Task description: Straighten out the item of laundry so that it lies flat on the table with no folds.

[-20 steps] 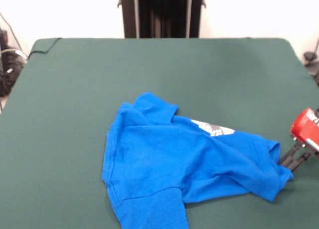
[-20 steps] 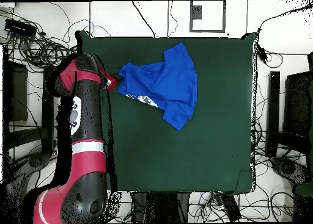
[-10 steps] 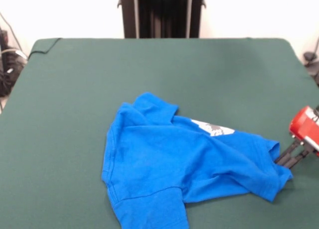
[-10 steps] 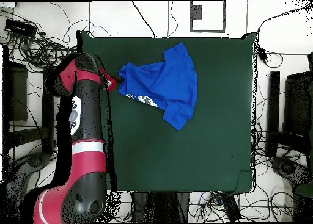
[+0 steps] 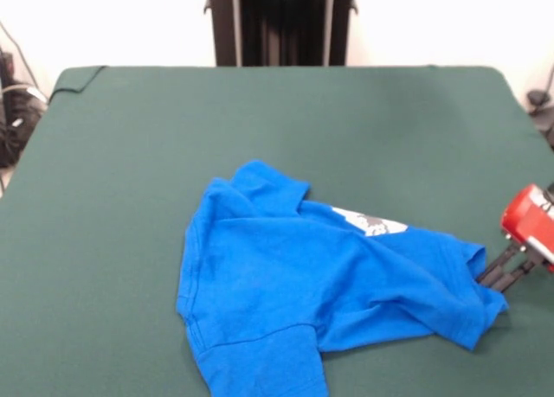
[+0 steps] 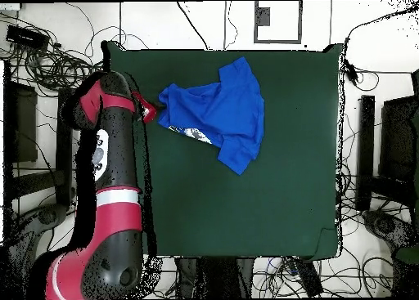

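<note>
One blue T-shirt lies crumpled on the one green table, front-centre, folded over its white print. At the shirt's right corner sits the single gripper, dark fingers touching the cloth; whether they pinch it I cannot tell. The red arm reaches low, slanting in from the right.

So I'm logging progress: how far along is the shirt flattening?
Nothing looks done yet: the T-shirt lies crumpled on the table, folded over itself with only a sliver of print showing. In hand: the gripper sits at its right corner. Left: spreading out body and sleeves.
</note>
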